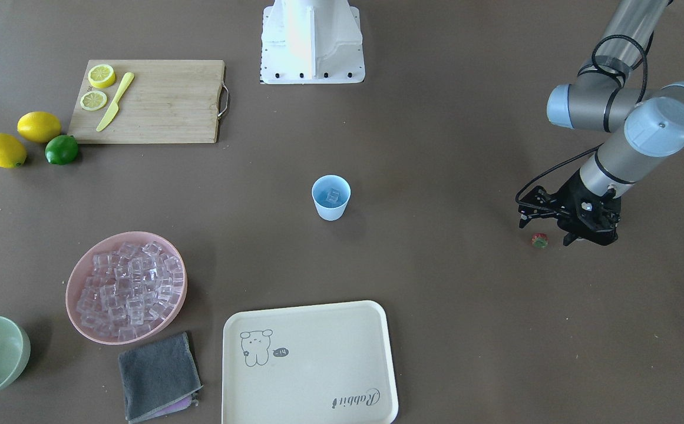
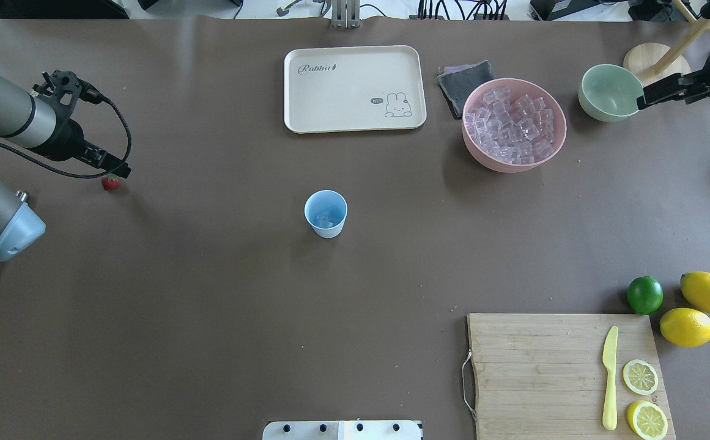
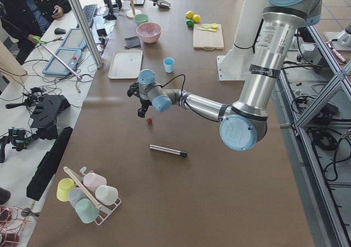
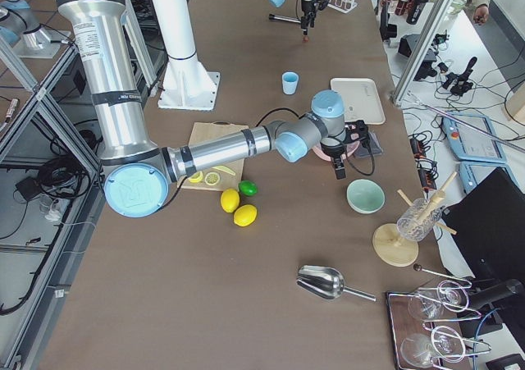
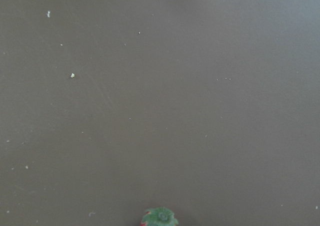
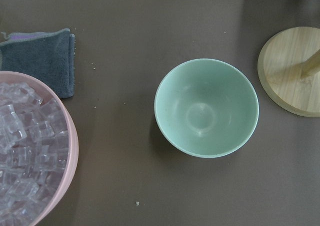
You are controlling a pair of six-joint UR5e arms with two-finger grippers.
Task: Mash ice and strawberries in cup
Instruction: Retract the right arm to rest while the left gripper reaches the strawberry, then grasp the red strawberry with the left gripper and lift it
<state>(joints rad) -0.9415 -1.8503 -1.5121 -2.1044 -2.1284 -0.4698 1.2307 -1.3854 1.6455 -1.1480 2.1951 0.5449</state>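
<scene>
Cup [image 1: 330, 211] holds ice [image 1: 333, 196]; cream tray [image 1: 318, 359] reads "Rabbit".

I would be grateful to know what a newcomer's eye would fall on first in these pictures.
Probably the pink bowl heaped with clear ice, far right on the table, and the bright lemons and lime by the cutting board, near right. Next, the lone pale blue cup at the centre and the left gripper just beside a tiny strawberry on the left.
</scene>
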